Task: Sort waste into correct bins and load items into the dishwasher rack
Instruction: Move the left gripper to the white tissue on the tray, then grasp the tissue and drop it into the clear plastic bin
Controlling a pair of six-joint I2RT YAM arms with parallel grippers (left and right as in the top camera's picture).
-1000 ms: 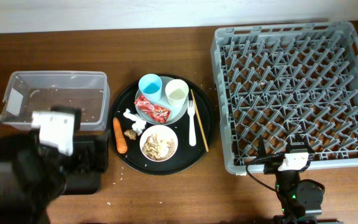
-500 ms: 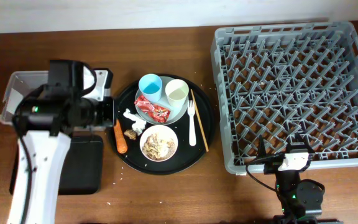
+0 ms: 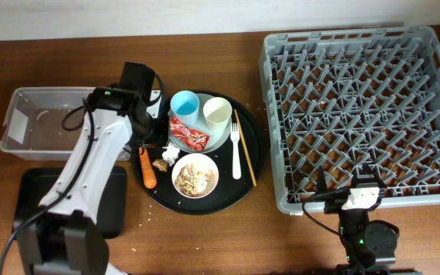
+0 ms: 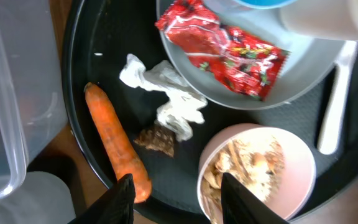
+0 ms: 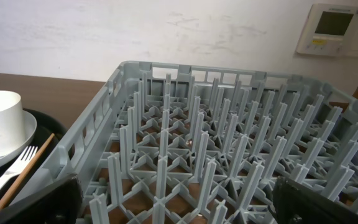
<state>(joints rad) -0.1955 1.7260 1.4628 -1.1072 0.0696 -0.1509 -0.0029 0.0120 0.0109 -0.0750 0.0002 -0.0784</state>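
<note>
Just beside left gripper (image 4: 178, 202), jaws apart — orange carrot (image 4: 114, 146), tip near one finger.

The left arm (image 3: 90, 164) is built of smooth white plastic links joined by black cylindrical joints, with a thin black cable (image 3: 65, 121) looping beside it. The left gripper (image 4: 176, 183) has flat black fingers (image 4: 124, 202). The right arm (image 3: 365, 235) is black, carrying a small white block (image 3: 360, 197) and a green light (image 3: 361, 242).
</note>
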